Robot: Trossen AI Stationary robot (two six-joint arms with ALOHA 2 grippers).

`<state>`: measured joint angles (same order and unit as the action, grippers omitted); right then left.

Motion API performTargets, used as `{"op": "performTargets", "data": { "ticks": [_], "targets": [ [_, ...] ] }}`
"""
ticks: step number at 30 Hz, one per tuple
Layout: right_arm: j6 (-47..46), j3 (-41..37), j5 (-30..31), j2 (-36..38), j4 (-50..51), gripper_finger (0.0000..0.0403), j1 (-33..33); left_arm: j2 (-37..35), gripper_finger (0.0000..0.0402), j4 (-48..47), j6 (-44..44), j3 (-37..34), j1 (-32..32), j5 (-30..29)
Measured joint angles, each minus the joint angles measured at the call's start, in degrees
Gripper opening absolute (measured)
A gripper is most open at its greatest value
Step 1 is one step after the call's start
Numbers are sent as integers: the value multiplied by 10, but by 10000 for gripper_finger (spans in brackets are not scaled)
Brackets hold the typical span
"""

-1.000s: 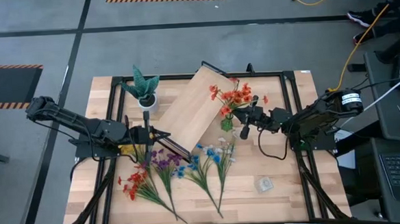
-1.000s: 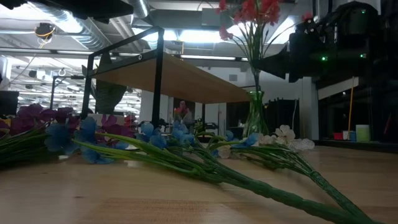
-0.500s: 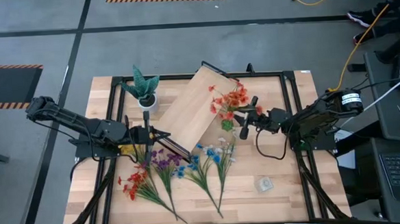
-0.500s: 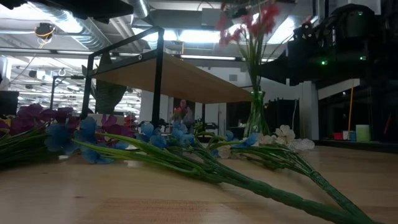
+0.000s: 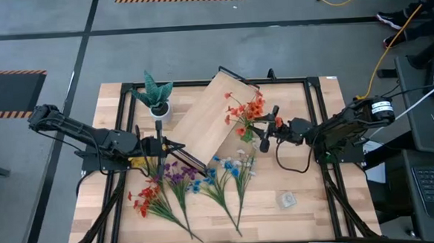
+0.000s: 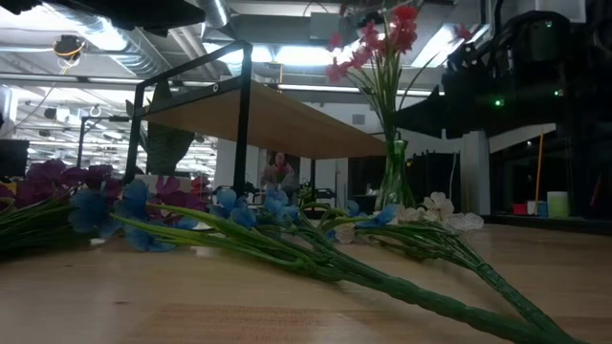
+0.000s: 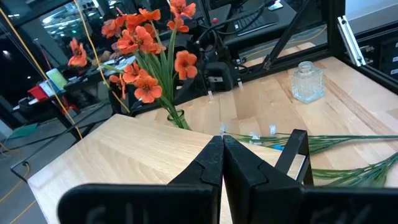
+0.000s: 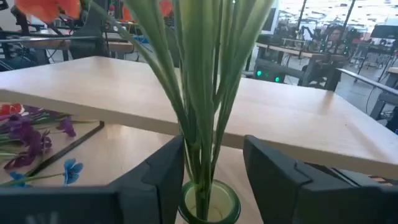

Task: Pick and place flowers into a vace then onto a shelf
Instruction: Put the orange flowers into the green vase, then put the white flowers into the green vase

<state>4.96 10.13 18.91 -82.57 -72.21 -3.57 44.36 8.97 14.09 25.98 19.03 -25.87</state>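
Orange sprig (image 5: 248,109) standing in green vase (image 5: 246,134), leaning over shelf's edge. Vase upright on worktop (image 5: 303,206), just beside right end of shelf (image 5: 211,116), between shelf and right tool (image 5: 263,131). Right tool released: fingers (image 8: 158,177) parted either side of stems just above vase mouth (image 8: 208,203), not pressing them, as seen from right wrist. Blossoms in low view (image 6: 381,38) high above vase (image 6: 394,177), tilted toward shelf board (image 6: 263,119).

Left tool (image 5: 161,146) clenched on nothing, jaws pressed together in left wrist view (image 7: 222,163), hovering at near left corner of shelf. Shelf lying askew across worktop's middle, wooden board up on black frame.

Remaining flowers flat on worktop in front of shelf: red sprig (image 5: 145,199) farthest left, then purple (image 5: 176,173), blue (image 5: 202,183), pale blue and white (image 5: 234,167) nearest right tool, stems fanned toward front edge. Potted spiky plant (image 5: 154,95) toward far left corner of worktop. Small clear glass bottle (image 5: 285,200) on worktop near right front, well apart from vase.
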Motion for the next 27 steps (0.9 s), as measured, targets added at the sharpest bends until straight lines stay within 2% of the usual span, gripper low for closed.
{"op": "performTargets", "data": {
  "ticks": [6, 17, 27],
  "targets": [
    [0, 0, 8, 37, 22, 167, 0, 0, 4, -2, 0, 0, 0, 0],
    [-35, 0, 9, 158, 182, 168, 3, 0, 4, -2, 0, 0, 0, 0],
    [-75, 3, 9, 263, 329, 168, 63, 0, 4, -2, 0, 0, 0, 0]
  ]
}}
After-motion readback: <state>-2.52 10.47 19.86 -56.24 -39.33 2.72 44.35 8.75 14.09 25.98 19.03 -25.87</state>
